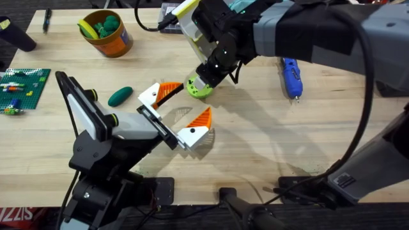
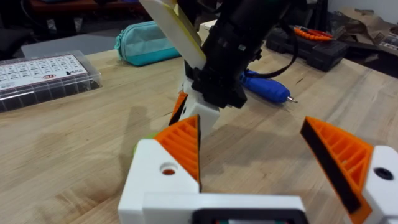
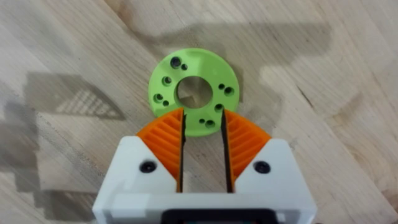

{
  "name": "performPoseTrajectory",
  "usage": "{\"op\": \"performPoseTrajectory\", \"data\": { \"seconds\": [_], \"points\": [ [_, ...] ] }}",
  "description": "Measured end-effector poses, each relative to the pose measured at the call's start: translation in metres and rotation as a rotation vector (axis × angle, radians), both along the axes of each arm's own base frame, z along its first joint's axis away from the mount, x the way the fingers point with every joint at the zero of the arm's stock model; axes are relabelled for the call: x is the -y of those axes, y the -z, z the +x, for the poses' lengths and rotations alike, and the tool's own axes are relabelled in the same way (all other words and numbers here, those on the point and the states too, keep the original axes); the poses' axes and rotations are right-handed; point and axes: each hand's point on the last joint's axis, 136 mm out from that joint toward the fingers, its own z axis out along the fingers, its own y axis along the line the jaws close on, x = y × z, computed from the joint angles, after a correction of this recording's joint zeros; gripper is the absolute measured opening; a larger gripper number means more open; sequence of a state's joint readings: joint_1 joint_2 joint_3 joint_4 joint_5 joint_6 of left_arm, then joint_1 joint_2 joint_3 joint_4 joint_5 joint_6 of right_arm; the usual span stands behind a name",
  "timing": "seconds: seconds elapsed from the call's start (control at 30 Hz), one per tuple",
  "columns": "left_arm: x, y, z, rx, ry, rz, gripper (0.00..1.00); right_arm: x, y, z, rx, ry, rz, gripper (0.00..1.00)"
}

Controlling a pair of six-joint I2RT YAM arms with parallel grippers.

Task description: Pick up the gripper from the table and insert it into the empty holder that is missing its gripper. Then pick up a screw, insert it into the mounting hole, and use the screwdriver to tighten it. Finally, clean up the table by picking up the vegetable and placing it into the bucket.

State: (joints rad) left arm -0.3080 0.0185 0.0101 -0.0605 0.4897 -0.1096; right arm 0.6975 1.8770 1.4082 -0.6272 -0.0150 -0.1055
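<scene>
My right gripper (image 3: pixel 203 118) reaches in from the right and hangs over a lime-green round piece (image 3: pixel 193 91) with several holes, lying flat on the table (image 1: pixel 255 128). Its orange pads (image 3: pixel 163 140) stand a narrow gap apart above the piece's near rim, with nothing between them. My left gripper (image 1: pixel 188 102) stands wide open just in front of that piece (image 1: pixel 199 87), holding nothing. The blue screwdriver (image 1: pixel 291 76) lies to the right. The dark green vegetable (image 1: pixel 120 96) lies to the left. The orange bucket (image 1: pixel 108 33) stands at the back left. A dark screw sits in a hole of the green piece, and the holder is my left gripper's white finger mount, its screw hole still empty.
The bucket holds other green and yellow toys. A green brick plate (image 1: pixel 22 89) sits at the left edge, a black pen (image 1: pixel 46 19) at the far left back. A clear parts box (image 2: pixel 43 74), a teal pouch (image 2: pixel 146 42) and a black case (image 2: pixel 311 46) stand behind.
</scene>
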Motion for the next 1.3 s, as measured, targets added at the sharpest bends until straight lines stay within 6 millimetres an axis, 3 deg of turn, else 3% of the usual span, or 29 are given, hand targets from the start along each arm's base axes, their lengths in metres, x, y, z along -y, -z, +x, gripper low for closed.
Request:
{"op": "performPoseTrajectory", "data": {
  "seconds": [0.2,0.4,0.57,0.73,1.13,1.3],
  "points": [
    [0.0,0.0,0.0,-0.001,0.0,-0.001,0.989,-0.002,-0.001,-0.001,-0.019,0.036,0.021,0.355],
    [0.0,0.0,0.0,-0.001,0.0,-0.001,0.989,-0.018,-0.018,0.007,-0.014,0.081,0.112,0.355],
    [0.0,0.0,0.0,-0.001,0.0,-0.001,0.989,-0.021,-0.021,0.008,-0.019,0.09,0.132,0.355],
    [0.0,0.0,0.0,-0.001,0.0,-0.001,0.989,-0.037,-0.025,0.015,-0.002,0.07,0.203,0.355],
    [0.0,0.0,0.0,-0.001,-0.001,0.0,0.989,-0.044,0.01,0.016,-0.076,0.067,0.202,0.355],
    [0.0,0.0,0.0,-0.001,-0.001,-0.001,0.989,-0.048,0.011,0.019,-0.069,0.07,0.218,0.355]
  ]
}}
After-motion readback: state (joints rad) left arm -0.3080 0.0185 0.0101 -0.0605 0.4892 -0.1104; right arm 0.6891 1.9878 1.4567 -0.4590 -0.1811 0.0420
